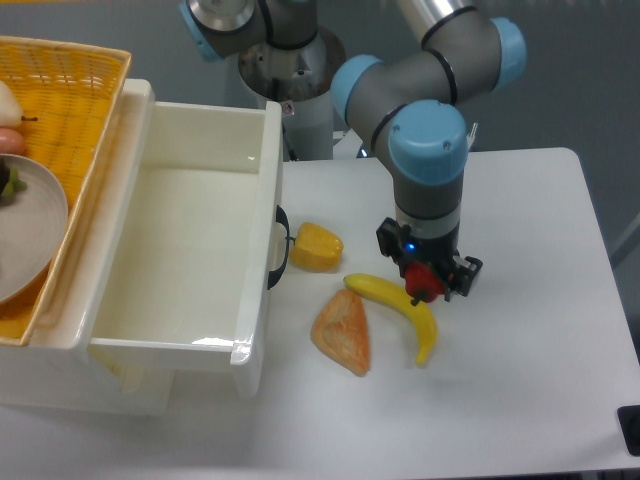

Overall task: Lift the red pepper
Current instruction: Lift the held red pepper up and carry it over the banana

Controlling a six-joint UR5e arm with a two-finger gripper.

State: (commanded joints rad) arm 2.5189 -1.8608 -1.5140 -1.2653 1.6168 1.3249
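— Where's the red pepper (424,281)? I only see a bit of red under the arm.

— That's it, right between the jaws of the gripper (427,283), seen against the table (520,340) and the middle of the banana (398,303). The jaws look pinched onto it from both sides.

— Is it off the table yet?

— Hard to say from here; the wrist hides most of it. It overlaps the banana in this view, and I can't tell whether they touch.

— Why straight down like that?

— My guess: the banana, the orange wedge (343,334) and the yellow pepper (316,248) crowd that spot, so a vertical reach keeps the fingers away from the neighbours.

— And the white bin (262,200)?

— Off to the side beside the basket (85,110), not involved.
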